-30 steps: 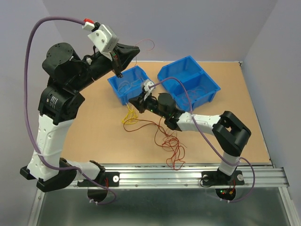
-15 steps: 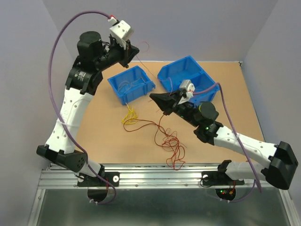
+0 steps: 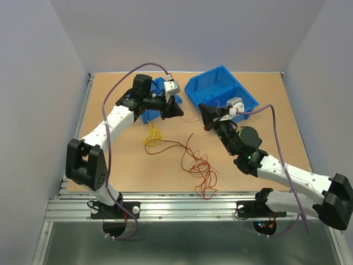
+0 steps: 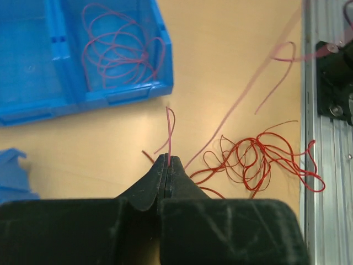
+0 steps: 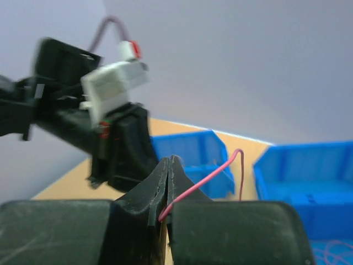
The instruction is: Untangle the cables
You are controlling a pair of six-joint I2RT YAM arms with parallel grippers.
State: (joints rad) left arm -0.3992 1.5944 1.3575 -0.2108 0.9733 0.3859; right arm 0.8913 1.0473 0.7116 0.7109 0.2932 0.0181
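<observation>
Cables [image 3: 199,168] are lying in a red tangle on the table [image 3: 154,171], w/ a yellow bunch [image 3: 152,135] beside it, both between the arm bases and the grippers. Left gripper [image 4: 167,162] is pinching shut on a red strand [image 4: 168,132], w/ the tangle off to one side. Right gripper [image 5: 170,162] is clamping tight on a pinkish strand [image 5: 204,179].
</observation>
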